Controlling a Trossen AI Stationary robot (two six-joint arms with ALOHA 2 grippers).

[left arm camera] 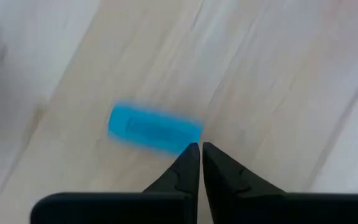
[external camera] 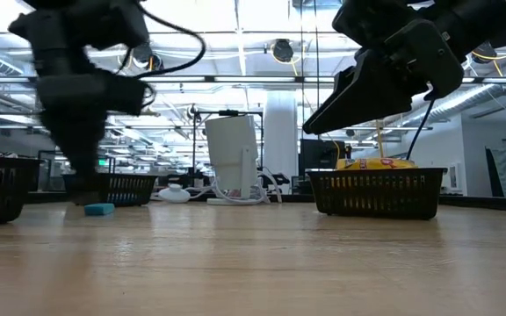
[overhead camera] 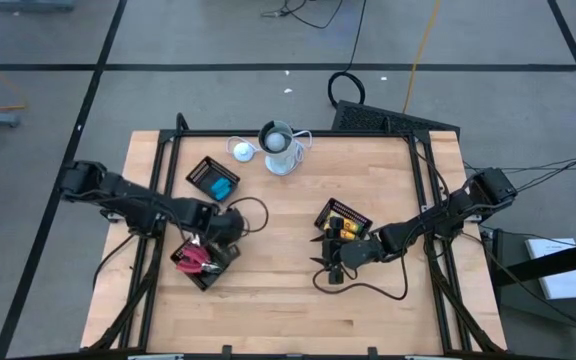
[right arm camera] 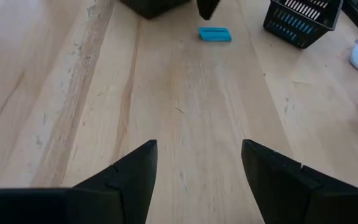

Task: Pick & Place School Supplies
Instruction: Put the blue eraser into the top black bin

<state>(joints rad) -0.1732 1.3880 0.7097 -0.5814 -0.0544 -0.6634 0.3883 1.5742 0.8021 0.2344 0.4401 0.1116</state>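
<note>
The light-blue block lies loose on the table just beyond the left gripper, whose fingers are pressed together empty; it should spread them and straddle the block squarely before closing.

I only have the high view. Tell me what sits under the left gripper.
Observer: A light-blue block lies flat on the table, just ahead of the left gripper. It is not held.
Operator: Report its fingers.
Observer: Shut, tips together, with nothing between them.
Operator: Now the right gripper.
Observer: The right gripper is open, with nothing between its fingers. Its wrist view shows the same block far ahead.
</note>
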